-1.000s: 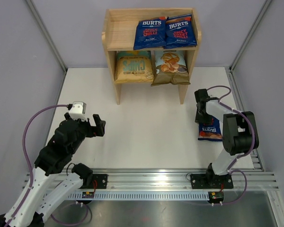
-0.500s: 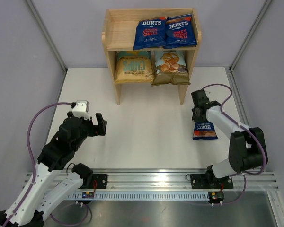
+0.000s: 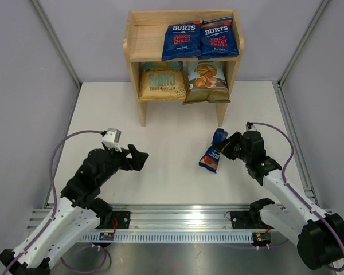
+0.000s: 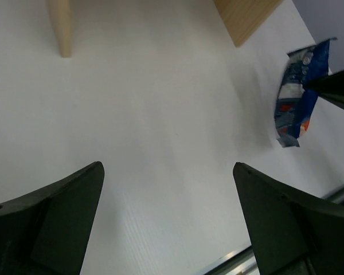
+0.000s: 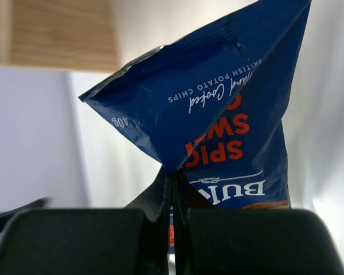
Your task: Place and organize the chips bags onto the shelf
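Top external view: the right gripper point(image 3: 222, 146) sits right of centre. Its jaws are pinched flat on a crinkled edge of the third Burts bag point(image 3: 210, 158), which dangles over the white table point(image 3: 172, 126) below the shelf point(image 3: 143, 34). Whether the bag's lower end touches the table I cannot tell. The right wrist view confirms the grip, with a fold of blue foil squeezed between the closed jaws. At the top of the frame, the shelf's upper tier carries two Burts bags point(image 3: 182, 41) side by side on its right half, and its left half is bare wood. The lower tier holds the yellow bag point(image 3: 163, 80) and the Cassava Chips bag point(image 3: 206, 80). The left gripper point(image 3: 139, 158), lower left of centre, is spread wide and holds nothing.

The step in hand looks like carrying the last bag to the shelf. The next move calls for bringing the left gripper over to the bag, seemingly to take it from the right one. Because the grip is only on a thin fold, the bag may swing or slip.
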